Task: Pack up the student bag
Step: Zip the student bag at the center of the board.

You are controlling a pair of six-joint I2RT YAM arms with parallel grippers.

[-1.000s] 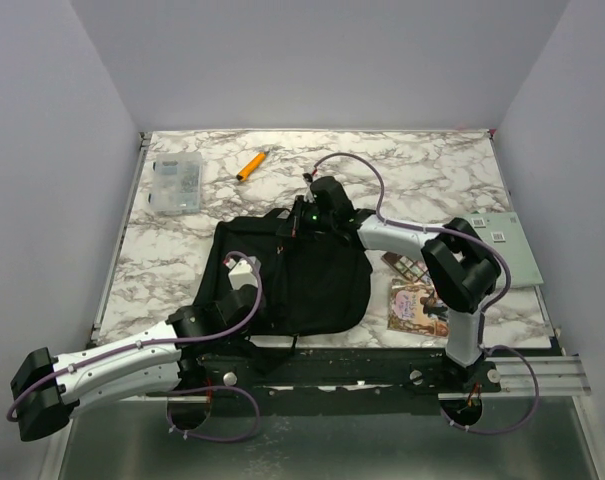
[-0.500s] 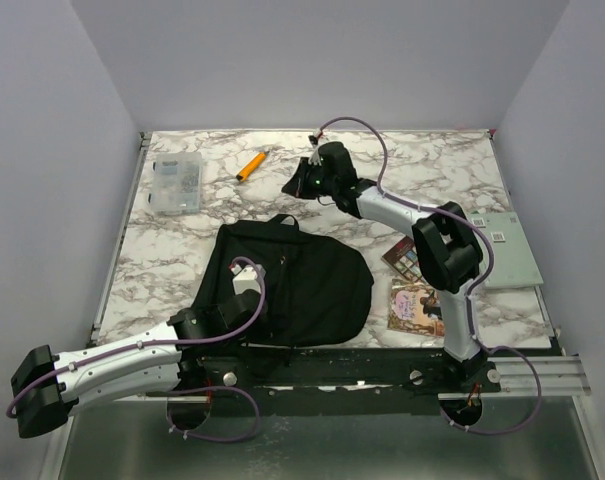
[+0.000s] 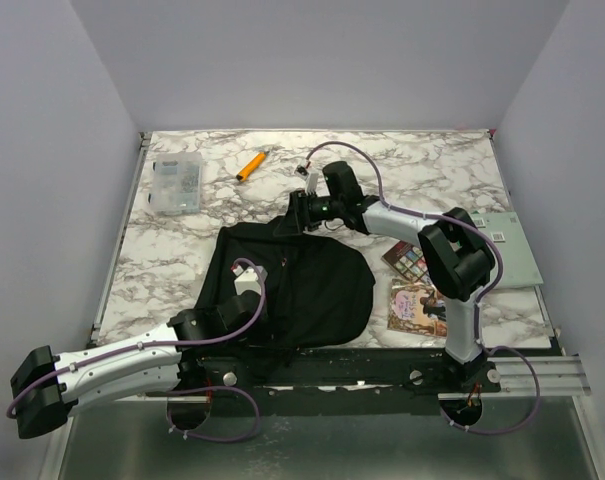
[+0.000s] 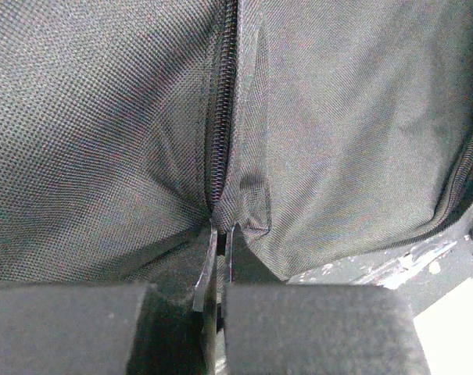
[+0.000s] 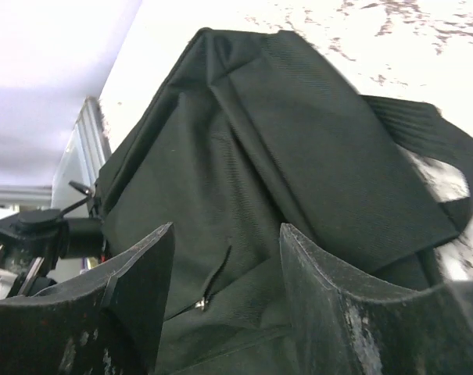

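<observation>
Fabric of the student bag [image 3: 312, 285], lying on the near half of the table [image 3: 432, 165], is being pinched by the left gripper [image 4: 218, 237]; the right gripper [image 5: 227, 234] is being held, fingers apart, at its far end.

Soft even overhead light, blown-out white tabletop [image 5: 424, 31] and blurred near jaws in wrist views

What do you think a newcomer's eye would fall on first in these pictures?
The big black student bag, lying in the near middle of the marble table, dominates. Both arms are at it: the left gripper is pinched shut on fabric by a zipper at its near left side, and the right gripper hangs open at its far top edge. Next, the orange pen stands out at the far left.
</observation>
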